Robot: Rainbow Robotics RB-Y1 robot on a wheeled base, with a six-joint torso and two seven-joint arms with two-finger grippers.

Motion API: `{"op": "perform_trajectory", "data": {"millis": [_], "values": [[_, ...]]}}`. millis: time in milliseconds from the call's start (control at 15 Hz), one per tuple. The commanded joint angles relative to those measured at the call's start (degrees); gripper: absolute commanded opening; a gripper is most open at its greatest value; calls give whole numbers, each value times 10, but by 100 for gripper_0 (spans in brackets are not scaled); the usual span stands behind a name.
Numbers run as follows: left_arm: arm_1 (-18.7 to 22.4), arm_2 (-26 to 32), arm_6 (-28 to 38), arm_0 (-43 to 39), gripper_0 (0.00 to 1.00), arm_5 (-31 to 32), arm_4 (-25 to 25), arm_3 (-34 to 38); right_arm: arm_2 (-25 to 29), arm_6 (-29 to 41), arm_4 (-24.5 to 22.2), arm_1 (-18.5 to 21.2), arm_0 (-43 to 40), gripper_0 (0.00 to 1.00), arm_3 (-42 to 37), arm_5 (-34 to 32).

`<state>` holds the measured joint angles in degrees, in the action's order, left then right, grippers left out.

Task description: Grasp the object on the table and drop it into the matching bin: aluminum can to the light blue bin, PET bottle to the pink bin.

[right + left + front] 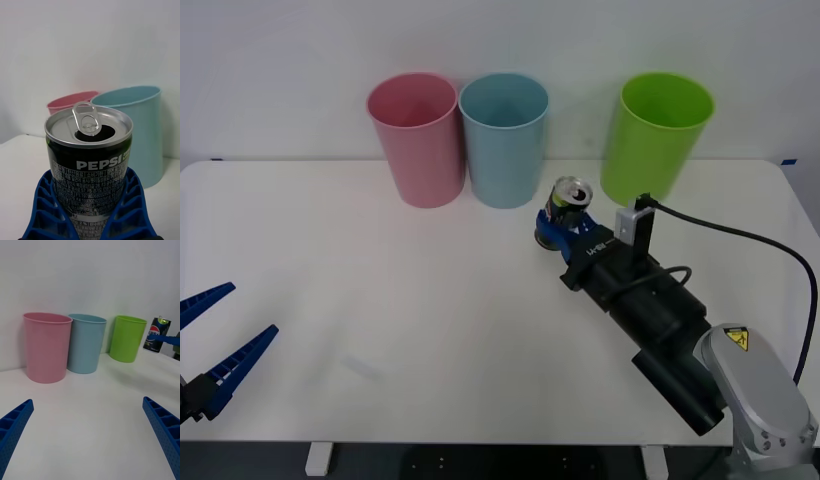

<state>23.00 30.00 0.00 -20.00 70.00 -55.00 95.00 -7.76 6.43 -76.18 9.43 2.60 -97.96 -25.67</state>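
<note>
Right gripper point(558, 232) clamped on the aluminum can point(569, 203).
The can is held toward the surface's point(380, 300) far edge, between the light blue bin point(503, 140) and a lime green bin point(655, 135); left gripper point(215, 345) spread wide near the front-left corner.

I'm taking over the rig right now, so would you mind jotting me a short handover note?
Right gripper: shut on the can, upright, in front of the gap between the blue bin and green bin. The can is off the table.
Left gripper: open, idle at the table's near left edge.
Pink bin stands left of the blue one.
Done: can grasped.
Left: carry it over the blue bin and drop it in.
</note>
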Motion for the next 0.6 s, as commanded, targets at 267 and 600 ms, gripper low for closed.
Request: {"op": "perform_trajectory", "data": {"millis": [267, 600], "values": [[0, 0, 0, 0, 100, 0, 0, 0, 8, 29, -38, 15, 88, 0, -1, -1], [0, 0, 0, 0, 100, 0, 0, 0, 18, 30, -45, 23, 186, 0, 70, -3]]}}
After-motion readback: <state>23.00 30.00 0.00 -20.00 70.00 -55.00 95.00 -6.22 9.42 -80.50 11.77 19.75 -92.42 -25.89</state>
